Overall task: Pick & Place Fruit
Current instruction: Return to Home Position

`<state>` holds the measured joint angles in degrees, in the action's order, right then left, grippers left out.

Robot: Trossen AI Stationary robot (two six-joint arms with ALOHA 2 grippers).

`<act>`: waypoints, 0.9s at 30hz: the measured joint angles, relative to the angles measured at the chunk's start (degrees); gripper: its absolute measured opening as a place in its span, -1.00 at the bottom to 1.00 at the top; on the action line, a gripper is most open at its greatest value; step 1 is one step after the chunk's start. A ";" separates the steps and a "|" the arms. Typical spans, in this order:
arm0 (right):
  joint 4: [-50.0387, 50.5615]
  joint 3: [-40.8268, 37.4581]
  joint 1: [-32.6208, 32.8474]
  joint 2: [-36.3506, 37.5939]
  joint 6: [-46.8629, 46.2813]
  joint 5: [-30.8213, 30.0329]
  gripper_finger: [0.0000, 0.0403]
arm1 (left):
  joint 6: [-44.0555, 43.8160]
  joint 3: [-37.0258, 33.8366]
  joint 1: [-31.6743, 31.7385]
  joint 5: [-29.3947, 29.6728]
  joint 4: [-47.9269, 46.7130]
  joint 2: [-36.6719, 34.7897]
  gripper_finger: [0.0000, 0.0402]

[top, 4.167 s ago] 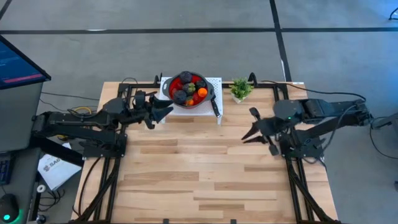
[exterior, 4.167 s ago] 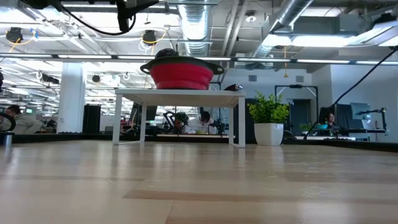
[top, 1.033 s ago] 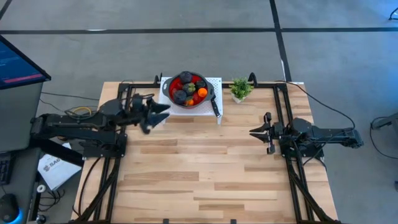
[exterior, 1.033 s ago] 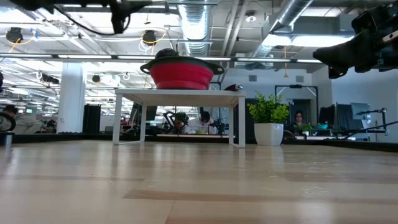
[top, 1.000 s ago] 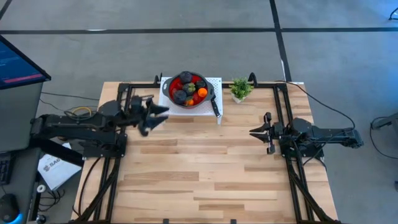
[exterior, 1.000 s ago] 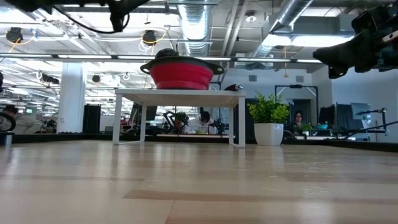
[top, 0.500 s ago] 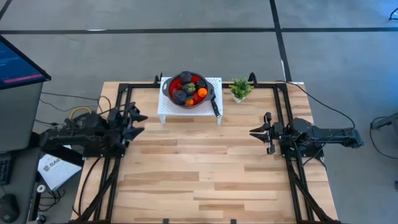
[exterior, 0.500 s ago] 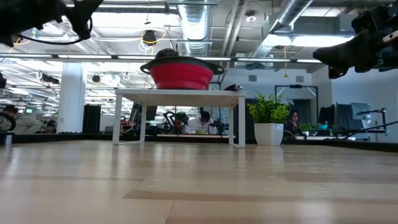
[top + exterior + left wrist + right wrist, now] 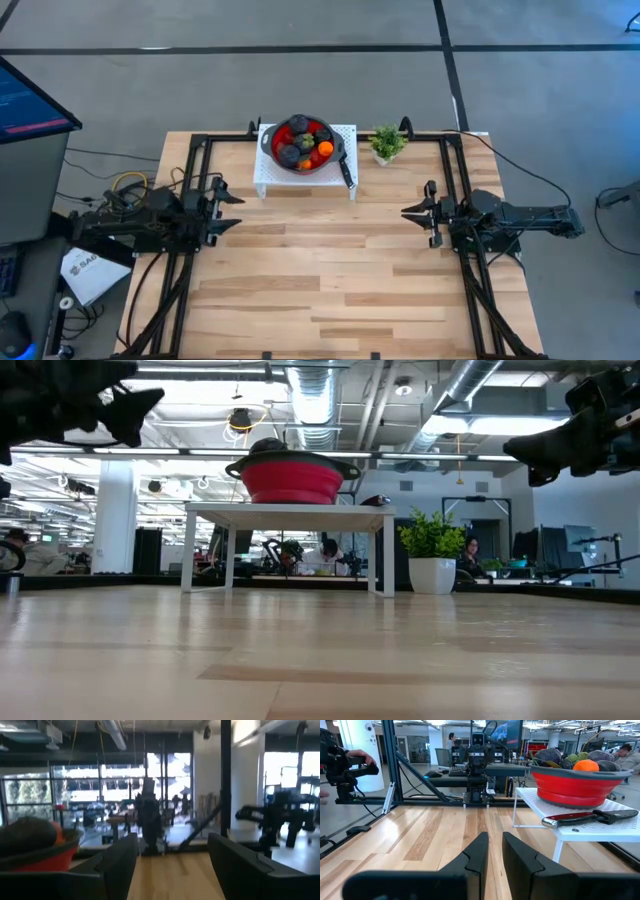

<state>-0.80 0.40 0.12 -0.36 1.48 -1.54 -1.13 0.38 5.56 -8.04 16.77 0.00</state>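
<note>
Left gripper (image 9: 228, 205) noted at the left edge of the table (image 9: 330, 290), fingers set wide apart, nothing between them. Right gripper (image 9: 408, 212) noted at the right edge, fingers drawn nearly together with a narrow slit between, nothing held. Both are well apart from the white shelf (image 9: 345, 133) at the far side. On the shelf the red strainer bowl (image 9: 570, 790) is seen, with the black knife (image 9: 585, 817) laid just beside it; a small potted plant (image 9: 387, 143) stands next to the shelf. The fruit (image 9: 302, 142) is heaped in the bowl, above the rim; an orange tangerine (image 9: 586, 765) and dark purple pieces can be made out. No fruit is seen on the table boards. The pieces are judged light, rigid and smooth-skinned, hence apt to roll or slip under a pinch. If one were to be lifted, the topmost should be taken from above, across its widest part, with moderate closure.
</note>
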 joint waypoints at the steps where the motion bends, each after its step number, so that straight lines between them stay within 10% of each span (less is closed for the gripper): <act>1: -0.02 0.00 0.00 0.00 0.00 0.00 -0.75 | 0.84 0.00 0.00 0.01 -1.68 0.01 0.18; 27: -0.02 0.00 0.00 0.00 0.00 0.00 -0.75 | -0.35 0.04 -2.05 9.28 -15.82 -0.01 0.18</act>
<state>-0.82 0.40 0.12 -0.36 1.48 -1.54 -1.48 0.43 3.51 1.23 0.96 -0.01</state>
